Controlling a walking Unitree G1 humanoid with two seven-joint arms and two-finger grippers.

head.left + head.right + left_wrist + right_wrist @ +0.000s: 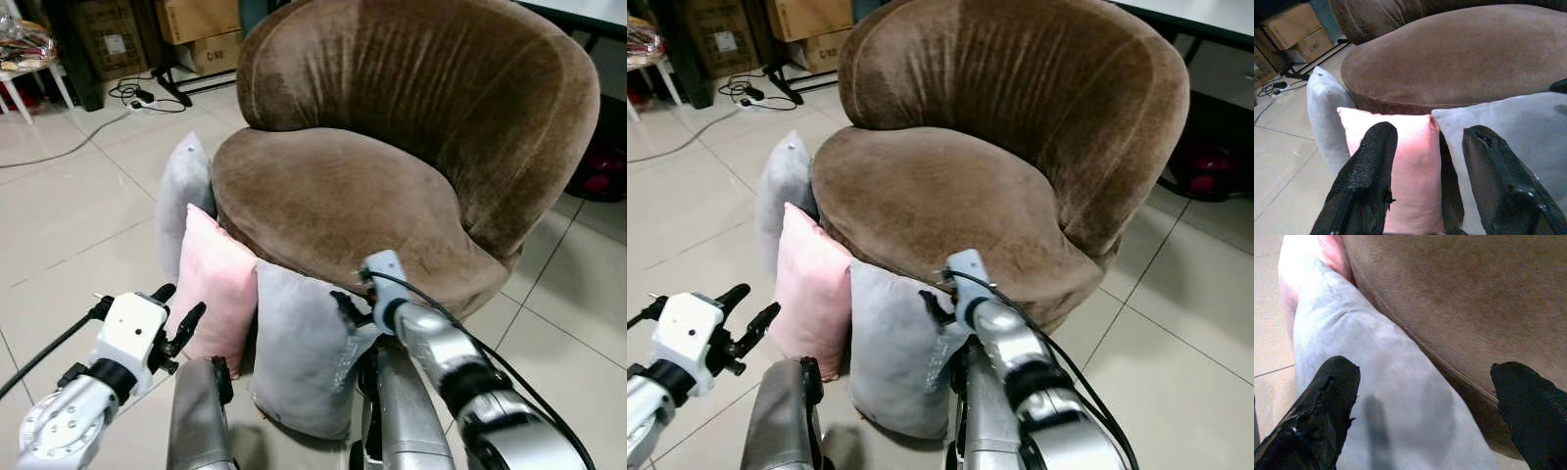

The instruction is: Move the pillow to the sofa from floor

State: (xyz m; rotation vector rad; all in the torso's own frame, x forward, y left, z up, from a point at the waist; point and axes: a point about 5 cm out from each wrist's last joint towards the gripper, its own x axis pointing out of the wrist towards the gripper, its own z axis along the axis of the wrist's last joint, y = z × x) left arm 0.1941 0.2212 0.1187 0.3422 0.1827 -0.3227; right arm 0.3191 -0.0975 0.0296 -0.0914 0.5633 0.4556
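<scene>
The grey pillow leans on the floor against the sofa; soft and light, best pinched at its top edge, where the right pincer gapes, the left pincer released nearby.

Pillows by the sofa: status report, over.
Left gripper open, facing pink pillow. Right gripper open over near grey pillow. Three pillows on floor against brown sofa. Nothing blocking.

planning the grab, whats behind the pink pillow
The pink pillow stands on the floor, leaning back against the front of the brown sofa. A grey pillow stands behind its far edge. The sofa's base there is covered.
</scene>
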